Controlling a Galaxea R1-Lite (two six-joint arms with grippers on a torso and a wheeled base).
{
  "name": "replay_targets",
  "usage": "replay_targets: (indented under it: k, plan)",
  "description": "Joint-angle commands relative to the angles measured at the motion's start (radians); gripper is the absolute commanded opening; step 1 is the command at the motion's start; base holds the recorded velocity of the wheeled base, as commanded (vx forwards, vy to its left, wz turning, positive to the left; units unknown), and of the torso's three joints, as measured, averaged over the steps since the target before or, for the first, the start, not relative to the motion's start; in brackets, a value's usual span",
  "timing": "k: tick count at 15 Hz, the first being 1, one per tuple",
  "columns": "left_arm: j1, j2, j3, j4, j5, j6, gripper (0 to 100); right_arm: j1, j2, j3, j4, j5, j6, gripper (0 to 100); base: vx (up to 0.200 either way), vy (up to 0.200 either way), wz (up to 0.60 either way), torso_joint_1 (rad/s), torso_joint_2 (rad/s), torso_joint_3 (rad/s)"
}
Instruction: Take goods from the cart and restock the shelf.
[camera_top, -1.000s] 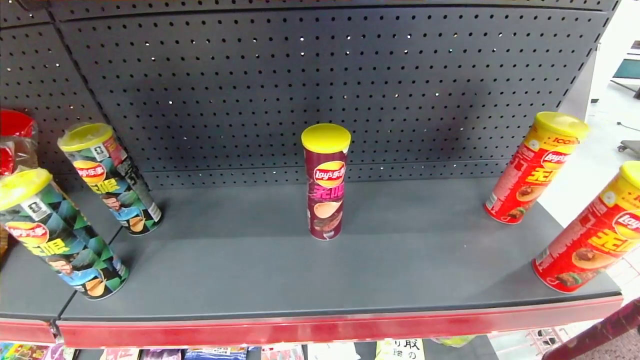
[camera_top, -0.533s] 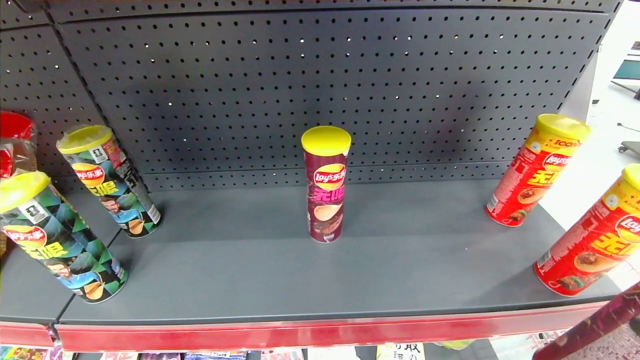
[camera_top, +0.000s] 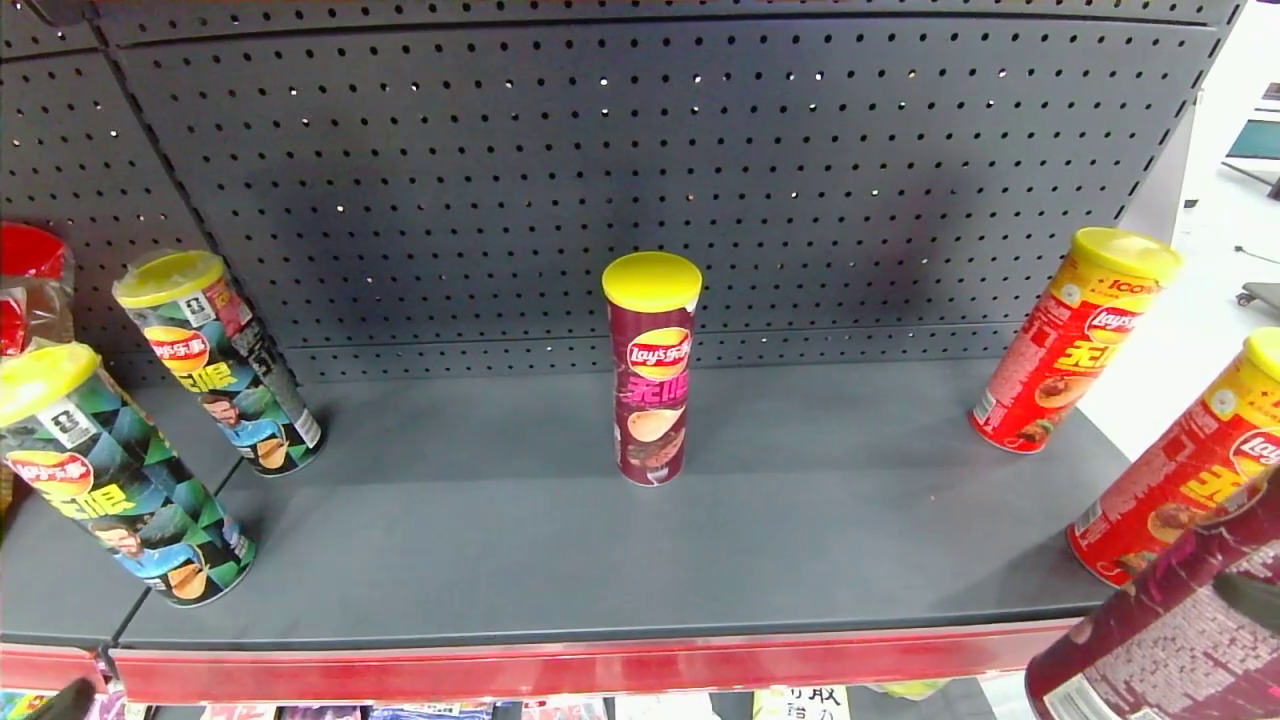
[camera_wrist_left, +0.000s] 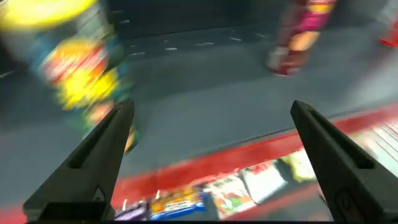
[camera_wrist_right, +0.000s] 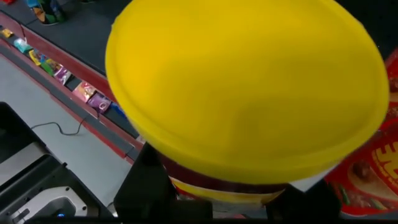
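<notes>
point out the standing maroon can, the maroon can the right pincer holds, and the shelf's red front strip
standing maroon can (camera_top: 651, 400), head view, middle of its label
held maroon can (camera_wrist_right: 249, 93), right wrist view, centre of its yellow lid
red front strip (camera_top: 560, 668), head view, bare stretch near its middle

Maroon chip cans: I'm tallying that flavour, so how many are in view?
2. One maroon can stands upright, centred on the shelf; a second maroon can is in the right claw, low right, before the shelf edge. More may be hidden.
</notes>
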Motion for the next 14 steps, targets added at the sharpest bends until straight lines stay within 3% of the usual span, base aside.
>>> replay_targets:
  k: [1, 3, 6, 7, 8, 9, 10, 14]
  plan:
    - [-0.135, 0.601, -0.237, -0.091, -0.208, 0.194, 100, 0.001, 0.036, -0.002, -0.019, 0.0, 0.001, 0, 0.0, 0.0, 0.0, 0.0, 0.0, 0.0]
    - [-0.203, 0.779, -0.319, -0.164, -0.235, 0.213, 100, 0.0, 0.038, -0.001, -0.032, -0.001, 0.001, 0, 0.0, 0.0, 0.0, 0.0, 0.0, 0.0]
    - [-0.283, 0.926, -0.403, -0.182, -0.257, 0.222, 100, -0.002, 0.032, -0.001, -0.032, -0.004, 0.002, 0, 0.0, 0.0, 0.0, 0.0, 0.0, 0.0]
    - [-0.298, 0.972, -0.431, -0.184, -0.271, 0.245, 100, -0.003, 0.03, -0.001, -0.034, -0.006, 0.004, 0, 0.0, 0.0, 0.0, 0.0, 0.0, 0.0]
    - [-0.3, 1.012, -0.461, -0.184, -0.277, 0.276, 100, -0.003, 0.03, -0.001, -0.034, -0.006, 0.004, 0, 0.0, 0.0, 0.0, 0.0, 0.0, 0.0]
    - [-0.3, 1.012, -0.461, -0.184, -0.277, 0.276, 100, -0.003, 0.03, -0.001, -0.034, -0.006, 0.004, 0, 0.0, 0.0, 0.0, 0.0, 0.0, 0.0]
    - [-0.303, 1.093, -0.543, -0.184, -0.315, 0.322, 100, -0.003, 0.029, 0.002, -0.034, -0.006, 0.004, 0, 0.0, 0.0, 0.0, 0.0, 0.0, 0.0]
    - [-0.321, 1.191, -0.685, -0.182, -0.324, 0.325, 100, -0.003, 0.032, 0.002, -0.032, -0.007, 0.004, 0, 0.0, 0.0, 0.0, 0.0, 0.0, 0.0]
